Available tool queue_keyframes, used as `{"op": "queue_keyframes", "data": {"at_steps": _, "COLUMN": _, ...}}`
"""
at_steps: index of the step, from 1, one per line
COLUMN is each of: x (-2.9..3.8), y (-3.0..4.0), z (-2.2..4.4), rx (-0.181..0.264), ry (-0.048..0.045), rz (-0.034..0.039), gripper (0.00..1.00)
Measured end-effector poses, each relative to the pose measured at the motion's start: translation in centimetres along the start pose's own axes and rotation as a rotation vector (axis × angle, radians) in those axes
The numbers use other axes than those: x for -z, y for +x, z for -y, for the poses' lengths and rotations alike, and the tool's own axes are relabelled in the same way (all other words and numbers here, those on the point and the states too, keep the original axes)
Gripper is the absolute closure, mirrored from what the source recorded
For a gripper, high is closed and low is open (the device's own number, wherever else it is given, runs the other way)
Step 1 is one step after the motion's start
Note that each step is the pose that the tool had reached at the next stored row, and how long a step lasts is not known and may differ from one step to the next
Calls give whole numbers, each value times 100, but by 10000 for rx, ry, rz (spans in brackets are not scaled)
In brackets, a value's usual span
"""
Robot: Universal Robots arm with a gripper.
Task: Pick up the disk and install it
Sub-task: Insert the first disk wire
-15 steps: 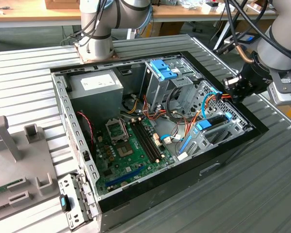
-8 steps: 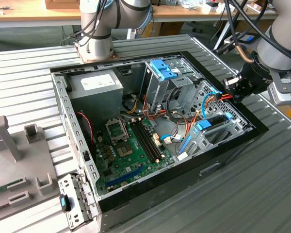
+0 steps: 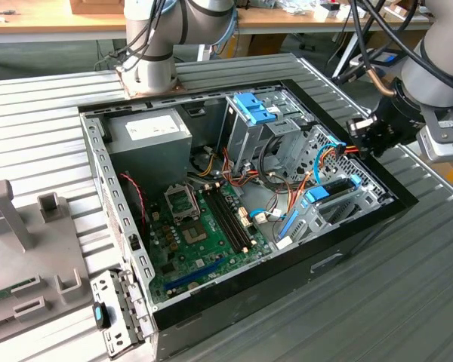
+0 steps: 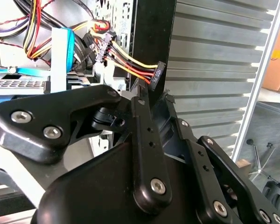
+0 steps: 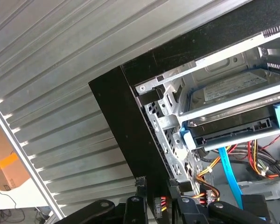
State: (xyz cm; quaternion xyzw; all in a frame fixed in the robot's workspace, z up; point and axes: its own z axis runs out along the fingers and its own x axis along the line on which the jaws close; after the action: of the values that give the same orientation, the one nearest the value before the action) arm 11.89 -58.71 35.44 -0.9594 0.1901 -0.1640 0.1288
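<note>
The disk point(image 3: 334, 188), dark and flat with blue side rails, lies in the metal drive cage point(image 3: 347, 207) at the corner of the open computer case on the exterior view's right. In the first wrist view the disk point(image 5: 233, 128) shows its rear sockets with nothing plugged into them. My gripper point(image 3: 360, 137) hovers just outside the case's black wall, above that corner. It is part open around a small black power connector point(image 4: 157, 74) with yellow, red and orange wires. The same connector point(image 5: 159, 206) sits between the fingertips point(image 5: 140, 183) in the first wrist view.
The case holds a green motherboard point(image 3: 204, 234), a grey power supply point(image 3: 151, 136), a light-blue latch plate point(image 3: 253, 109) and loose wire bundles point(image 3: 283, 188). A blue data cable point(image 5: 226, 172) hangs by the disk. A second arm's base point(image 3: 147, 72) stands behind the case. A grey fixture point(image 3: 23, 249) sits on the exterior view's left.
</note>
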Motion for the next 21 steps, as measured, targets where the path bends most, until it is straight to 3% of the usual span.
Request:
{"op": "queue_keyframes", "data": {"at_steps": 7, "x": -53, "y": -16, "z": 100, "rx": -9, "ry": -13, "rz": 40, "gripper": 70}}
{"op": "queue_keyframes", "data": {"at_steps": 11, "x": -72, "y": 17, "z": 121, "rx": -11, "ry": -23, "rz": 54, "gripper": 70}}
{"op": "queue_keyframes", "data": {"at_steps": 16, "x": -60, "y": 48, "z": 55, "rx": -12, "ry": -23, "rz": 54, "gripper": 70}}
{"op": "queue_keyframes", "data": {"at_steps": 21, "x": -63, "y": 55, "z": 34, "rx": -14, "ry": -23, "rz": 54, "gripper": 70}}
